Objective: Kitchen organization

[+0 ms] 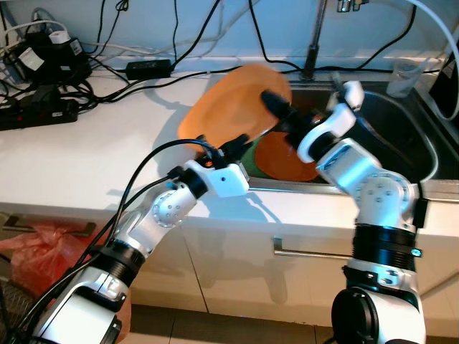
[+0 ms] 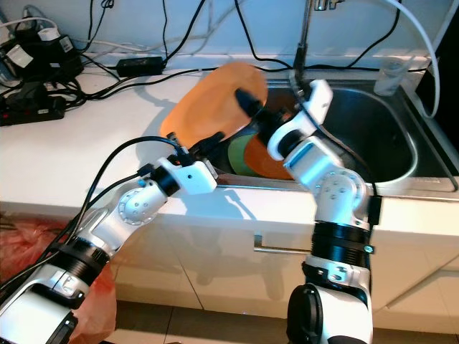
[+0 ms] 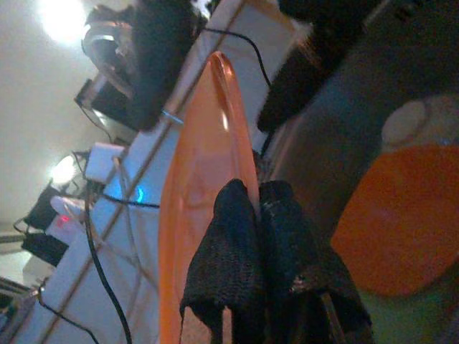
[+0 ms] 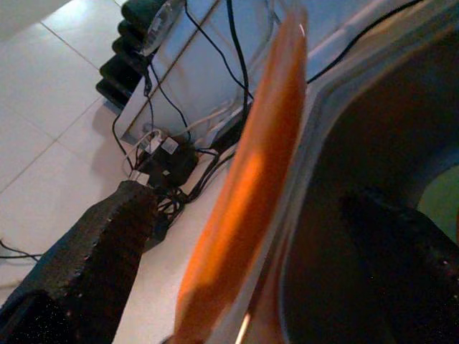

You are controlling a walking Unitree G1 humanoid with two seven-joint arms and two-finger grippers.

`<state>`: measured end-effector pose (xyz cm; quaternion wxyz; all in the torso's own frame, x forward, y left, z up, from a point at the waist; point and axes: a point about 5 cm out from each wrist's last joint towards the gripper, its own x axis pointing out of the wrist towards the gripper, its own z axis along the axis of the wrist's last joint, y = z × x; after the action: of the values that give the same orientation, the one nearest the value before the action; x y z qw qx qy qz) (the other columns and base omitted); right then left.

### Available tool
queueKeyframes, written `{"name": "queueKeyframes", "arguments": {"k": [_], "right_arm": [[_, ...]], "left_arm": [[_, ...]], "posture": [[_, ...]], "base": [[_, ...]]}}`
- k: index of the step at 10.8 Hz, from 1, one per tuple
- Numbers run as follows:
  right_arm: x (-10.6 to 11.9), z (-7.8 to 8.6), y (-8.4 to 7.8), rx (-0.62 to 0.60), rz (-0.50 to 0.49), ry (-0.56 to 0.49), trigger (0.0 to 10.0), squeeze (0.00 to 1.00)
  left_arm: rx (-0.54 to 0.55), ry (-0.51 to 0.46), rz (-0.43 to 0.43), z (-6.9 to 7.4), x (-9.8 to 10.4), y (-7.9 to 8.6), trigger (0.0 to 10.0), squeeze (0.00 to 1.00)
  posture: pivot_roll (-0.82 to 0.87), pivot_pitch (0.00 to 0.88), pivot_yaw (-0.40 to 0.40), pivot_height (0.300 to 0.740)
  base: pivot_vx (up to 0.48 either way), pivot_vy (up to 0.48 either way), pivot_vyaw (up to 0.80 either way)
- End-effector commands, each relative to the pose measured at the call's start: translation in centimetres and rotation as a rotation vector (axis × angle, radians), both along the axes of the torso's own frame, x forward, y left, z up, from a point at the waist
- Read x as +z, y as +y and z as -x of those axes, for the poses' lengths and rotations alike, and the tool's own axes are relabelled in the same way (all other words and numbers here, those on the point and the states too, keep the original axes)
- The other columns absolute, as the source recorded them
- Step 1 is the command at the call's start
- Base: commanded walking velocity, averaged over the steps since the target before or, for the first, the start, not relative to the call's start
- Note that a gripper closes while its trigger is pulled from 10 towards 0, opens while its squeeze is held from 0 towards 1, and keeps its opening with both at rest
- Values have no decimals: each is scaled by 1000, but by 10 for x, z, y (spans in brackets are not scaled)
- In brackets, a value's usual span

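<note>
Orange plate [image 1: 237,107] lifted over sink [image 1: 401,136] edge, 2 plates left inside.
Left hand [image 3: 251,236] clamped its rim; right hand [image 4: 251,236] straddled it, fingers apart.

My head cams looked down over the counter [image 1: 86,158] edge and sink [image 2: 387,143], sharing nearly everything. Both wrist cams sat super close, edge-on to the orange plate [image 3: 204,179].

Head views are bright and sharp, the arms casting soft shadows on the white surface [image 1: 86,150]. Wrist views are dim and blurred, with lamp glare in the left one.
</note>
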<state>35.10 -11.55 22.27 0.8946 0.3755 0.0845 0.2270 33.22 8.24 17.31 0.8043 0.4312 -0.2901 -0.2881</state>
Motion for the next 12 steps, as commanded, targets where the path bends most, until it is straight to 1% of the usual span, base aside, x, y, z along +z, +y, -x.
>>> {"name": "queueKeyframes", "arguments": {"k": [1, 3, 6, 7, 8, 10, 12], "right_arm": [[7, -1, 6, 22, -2, -7, 10000, 0], [6, -3, 13, 39, -13, -3, 10000, 0], [10, -8, 15, 38, -56, -46, 10000, 0], [10, -9, 15, 37, -56, -50, 10000, 0], [12, -11, 14, 35, -59, -64, 10000, 0], [17, -17, 2, -12, -80, -92, 10000, 0], [18, -19, -1, -32, -107, -94, 10000, 0]], "left_arm": [[-18, -73, 21, 0, 15, -3, 0, 0], [-59, -91, 40, 4, 17, -13, 0, 0], [-87, -98, 66, 12, 17, -19, 0, 0], [-88, -98, 67, 12, 17, -20, 0, 0], [-87, -100, 70, 13, 18, -19, 0, 0], [-68, -121, 86, 15, 21, -11, 0, 0], [-60, -126, 91, 15, 22, -10, 0, 0]], "posture": [[-30, 0, 80, 740], [-26, 0, 81, 740], [-20, 0, 86, 740], [-16, 0, 86, 740], [-11, 0, 86, 740], [-6, 0, 84, 740], [-4, 0, 82, 740]], "base": [[0, 0, 0], [0, 0, 0], [0, 0, 0], [0, 0, 0], [0, 0, 0], [0, 0, 0], [0, 0, 0]]}}
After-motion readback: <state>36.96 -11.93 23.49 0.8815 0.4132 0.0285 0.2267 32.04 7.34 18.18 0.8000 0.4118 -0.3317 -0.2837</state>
